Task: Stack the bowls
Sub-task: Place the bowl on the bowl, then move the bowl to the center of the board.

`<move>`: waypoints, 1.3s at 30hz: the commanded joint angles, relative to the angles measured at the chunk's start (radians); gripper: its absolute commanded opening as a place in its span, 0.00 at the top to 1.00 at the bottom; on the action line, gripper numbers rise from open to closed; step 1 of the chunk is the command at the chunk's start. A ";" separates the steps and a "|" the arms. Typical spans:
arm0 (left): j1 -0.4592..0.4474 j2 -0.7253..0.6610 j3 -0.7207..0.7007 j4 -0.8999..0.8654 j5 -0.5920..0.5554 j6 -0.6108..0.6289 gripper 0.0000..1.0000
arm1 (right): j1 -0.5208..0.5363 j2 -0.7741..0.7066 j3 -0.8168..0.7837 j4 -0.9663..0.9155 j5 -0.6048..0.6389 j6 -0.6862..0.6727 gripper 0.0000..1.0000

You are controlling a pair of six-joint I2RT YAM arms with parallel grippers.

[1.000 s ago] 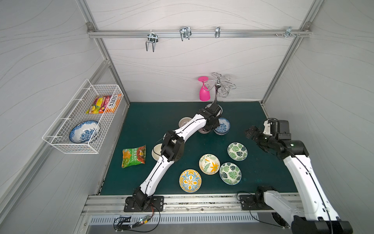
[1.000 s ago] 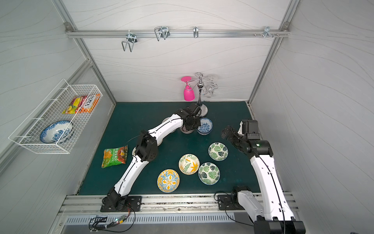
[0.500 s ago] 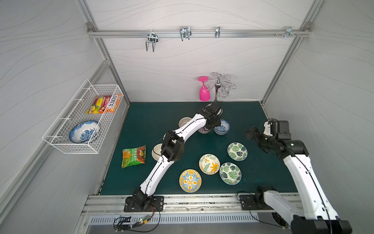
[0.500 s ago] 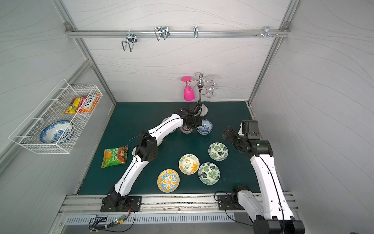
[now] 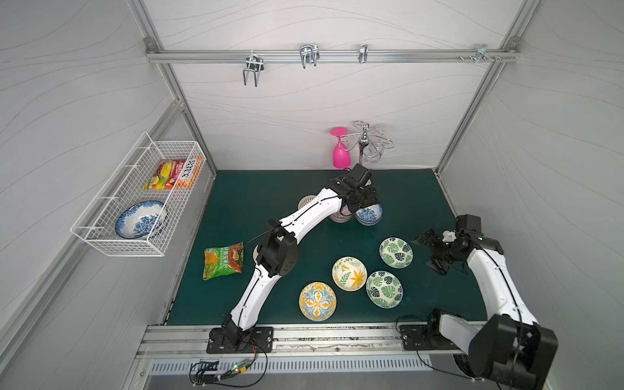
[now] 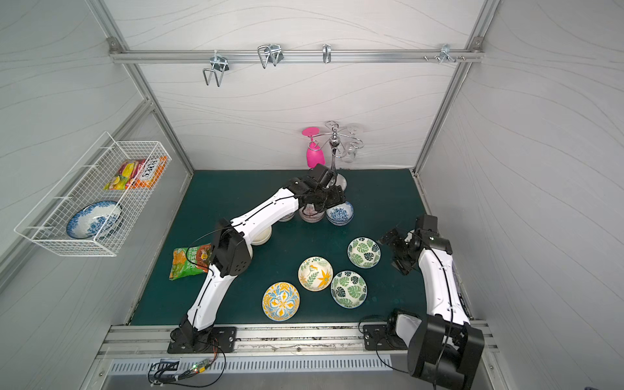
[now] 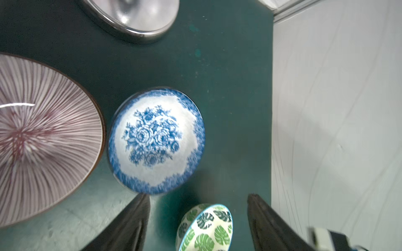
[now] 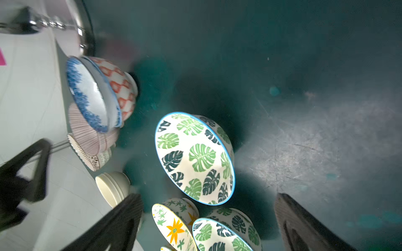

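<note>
Green matting covered the tabletop (image 5: 256,189), and the bowls stood on it in two groups. Toward the back, in both top views, a blue-and-white bowl (image 5: 368,214) topped a short stack just beside a pink-purple striped stack (image 6: 310,214). A white lattice bowl (image 5: 305,202) showed past the left arm, and a cream stack (image 6: 261,236) lay partly hidden under that arm. The right wrist view showed the blue-and-white bowl nested in a red-diamond bowl (image 8: 124,91).

The left claw (image 7: 196,196) hung just above the blue-and-white bowl. In its wrist view the two black fingers (image 7: 132,221) stood well apart with nothing gripped between them.

Nearer the front sat four single bowls, each upright: a far leaf bowl (image 5: 396,252), a near leaf bowl (image 5: 384,289), a yellow-flower bowl (image 5: 349,273) and a yellow-blue floral bowl (image 5: 317,301). The right claw (image 5: 429,253) hung near the far leaf bowl without touching it, spread wide and empty.

A snack packet (image 5: 223,260) lay on the tabletop's left side. On the left wall a wire basket (image 5: 101,233) held a larger blue-and-white dish (image 5: 140,219).
</note>
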 commanded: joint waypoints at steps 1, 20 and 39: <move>-0.011 -0.130 -0.110 0.091 -0.008 0.005 0.23 | 0.000 0.005 -0.028 0.056 -0.061 0.004 0.03; -0.011 -0.652 -0.826 0.128 -0.205 0.158 0.29 | 0.198 0.235 -0.042 0.188 0.132 -0.001 0.43; 0.001 -1.239 -1.505 0.273 -0.351 0.245 0.00 | 0.525 0.485 0.248 0.179 0.254 0.122 1.00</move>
